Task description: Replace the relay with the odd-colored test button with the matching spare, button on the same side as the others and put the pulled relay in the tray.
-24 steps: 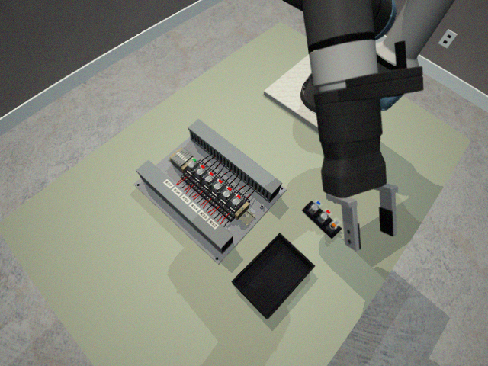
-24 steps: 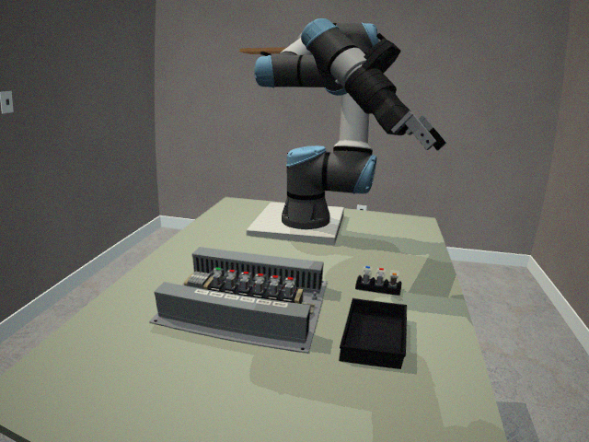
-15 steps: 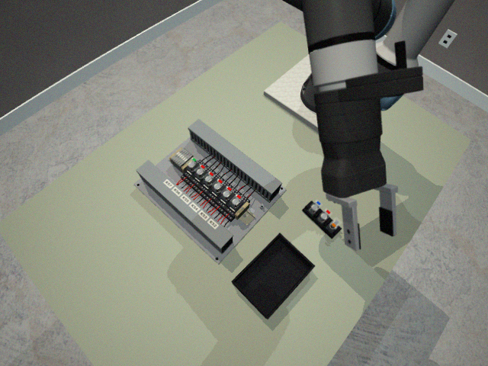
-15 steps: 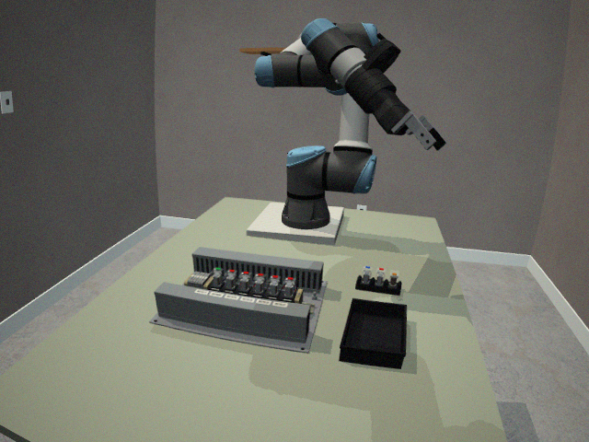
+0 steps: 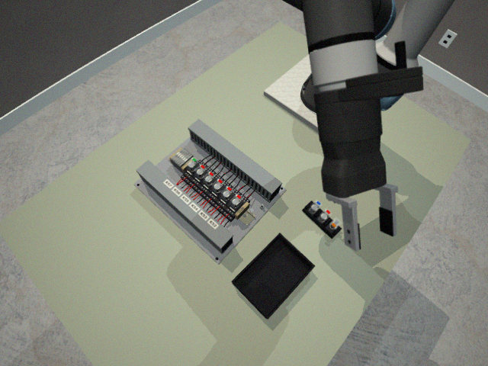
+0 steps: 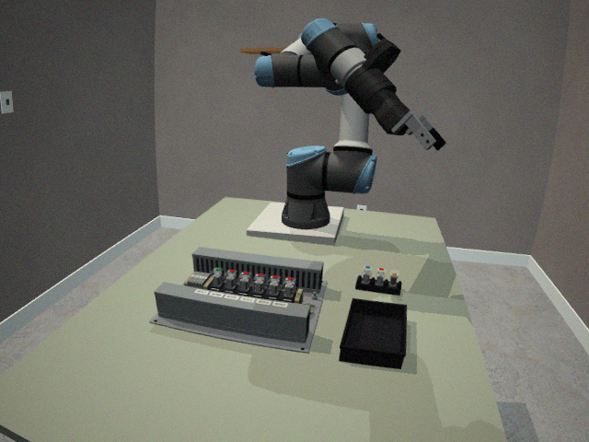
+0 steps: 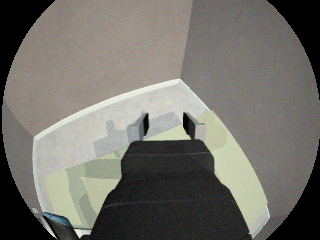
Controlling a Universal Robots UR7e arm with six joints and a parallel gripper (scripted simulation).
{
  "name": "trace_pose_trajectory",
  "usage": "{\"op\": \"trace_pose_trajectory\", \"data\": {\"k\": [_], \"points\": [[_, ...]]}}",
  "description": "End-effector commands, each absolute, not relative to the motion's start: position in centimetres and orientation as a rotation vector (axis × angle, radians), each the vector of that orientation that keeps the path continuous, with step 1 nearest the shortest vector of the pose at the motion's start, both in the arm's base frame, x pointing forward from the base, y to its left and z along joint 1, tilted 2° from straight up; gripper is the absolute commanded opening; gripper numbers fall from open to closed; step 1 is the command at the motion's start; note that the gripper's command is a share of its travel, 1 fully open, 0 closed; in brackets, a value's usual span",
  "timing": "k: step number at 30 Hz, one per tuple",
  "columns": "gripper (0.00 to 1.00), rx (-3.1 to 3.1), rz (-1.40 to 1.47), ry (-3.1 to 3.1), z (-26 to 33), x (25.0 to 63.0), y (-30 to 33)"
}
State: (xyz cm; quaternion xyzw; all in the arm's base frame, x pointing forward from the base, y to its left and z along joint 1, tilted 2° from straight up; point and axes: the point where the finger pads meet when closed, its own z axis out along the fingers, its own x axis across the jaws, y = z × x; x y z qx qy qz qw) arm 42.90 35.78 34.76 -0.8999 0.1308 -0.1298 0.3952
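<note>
Green table (image 6: 143, 380); arm folded high, gripper (image 6: 424, 134) angled downward, jaws spread wide, empty.

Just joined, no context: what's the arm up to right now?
Nothing handled yet. The gripper is open and empty, high above the table. In the panel row, the green-button relay sits beside five red-button ones. The spare holder has blue, red and orange spares; the red spare matches. The black tray holds nothing.

Six socketed relays (image 5: 217, 184), three spares (image 5: 322, 216), one tray (image 5: 252, 281).
</note>
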Motion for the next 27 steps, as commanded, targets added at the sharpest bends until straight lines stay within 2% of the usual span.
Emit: {"op": "trace_pose_trajectory", "data": {"k": [1, 10, 15, 27], "points": [[1.00, -2.281, -0.330, 0.331, 34.8, 42.9, 35.8], [1.00, -2.281, -0.330, 0.331, 34.8, 42.9, 35.8], [1.00, -2.281, -0.330, 0.331, 38.8, 43.2, 31.3], [1.00, -2.281, -0.330, 0.331, 38.8, 43.2, 31.3]]}}
